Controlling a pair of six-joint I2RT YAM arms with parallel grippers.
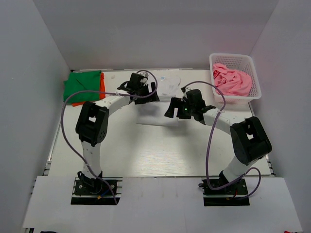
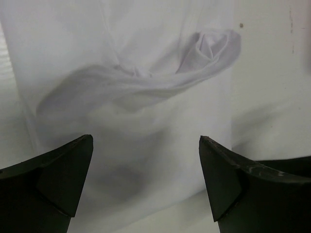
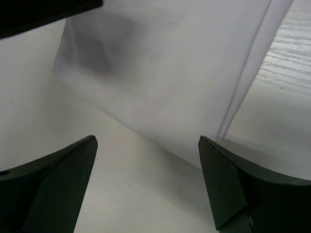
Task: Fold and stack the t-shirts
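Note:
A white t-shirt (image 1: 167, 87) lies partly folded on the table at the back centre. My left gripper (image 1: 148, 93) hovers open over it, and its wrist view shows a raised wrinkle in the white cloth (image 2: 146, 82) beyond the open fingers (image 2: 146, 141). My right gripper (image 1: 171, 108) is open too, low over the shirt's near edge (image 3: 165, 73), with bare table between its fingertips (image 3: 148, 141). A folded green t-shirt (image 1: 83, 85) lies on an orange t-shirt (image 1: 102, 83) at the back left. The pink t-shirt (image 1: 233, 81) sits crumpled in the basket.
The white lattice basket (image 1: 232, 57) stands at the back right corner. White walls close in the table on the left, back and right. Purple cables loop off both arms. The wood-grain table (image 3: 277, 111) shows to the right of the shirt.

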